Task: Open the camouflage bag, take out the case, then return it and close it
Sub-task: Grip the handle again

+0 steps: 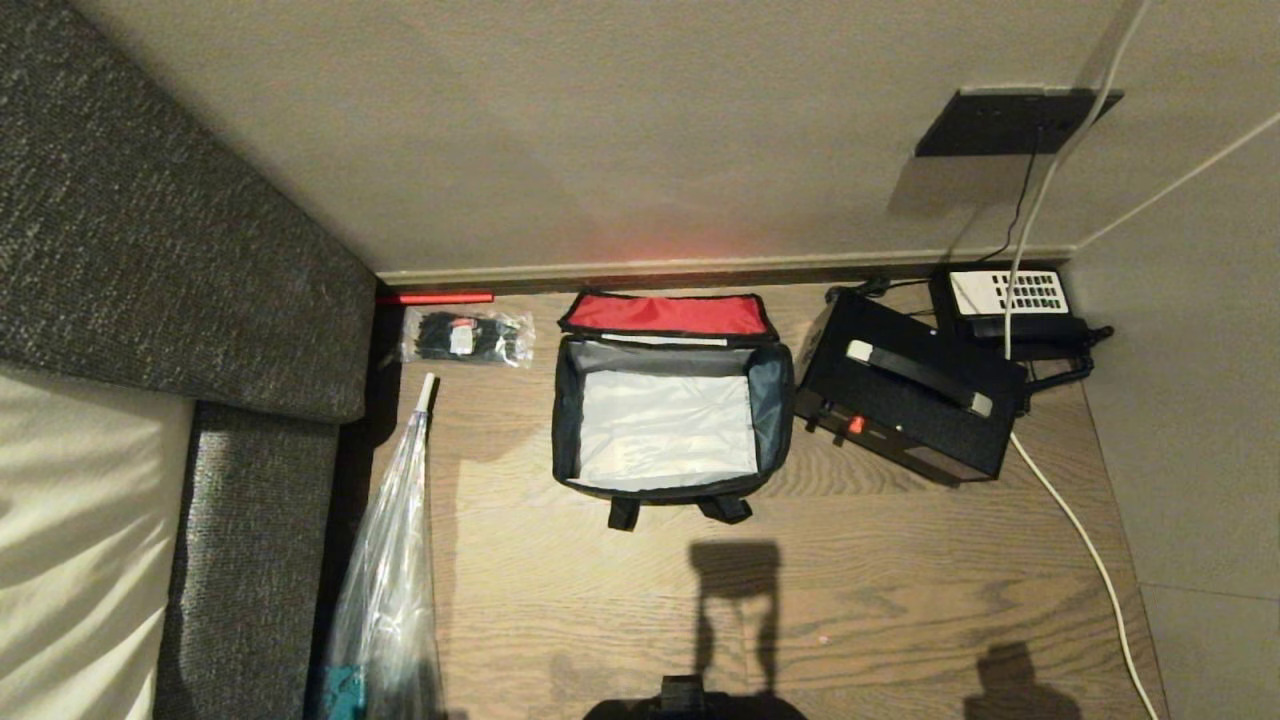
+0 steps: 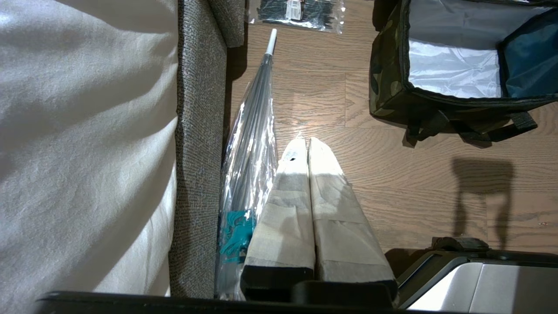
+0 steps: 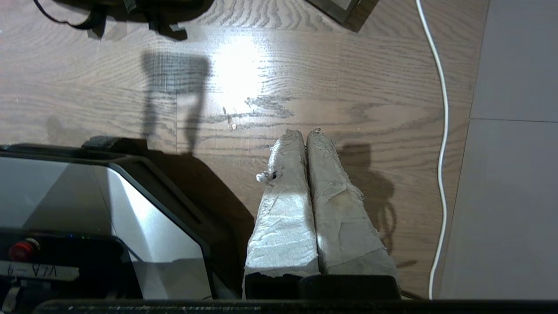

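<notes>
The camouflage bag (image 1: pixel 665 430) stands open on the wood floor, its red-lined lid (image 1: pixel 668 314) flipped back toward the wall and only silver lining showing inside. Its camouflage side (image 2: pixel 388 87) shows in the left wrist view. The case (image 1: pixel 905 395), a black box with a white-tipped handle and a red-orange knob, sits on the floor just right of the bag. Neither gripper shows in the head view. My left gripper (image 2: pixel 305 141) hangs shut and empty over the floor, near the umbrella. My right gripper (image 3: pixel 306 133) is shut and empty above bare floor, short of the bag's straps (image 3: pixel 130 6).
A clear packet of black ties (image 1: pixel 465 337) lies left of the bag. An umbrella in plastic (image 1: pixel 395 560) leans along the grey sofa (image 1: pixel 150 250). A black telephone (image 1: pixel 1010 295) sits in the corner behind the case, and a white cable (image 1: pixel 1070 520) runs down the right side.
</notes>
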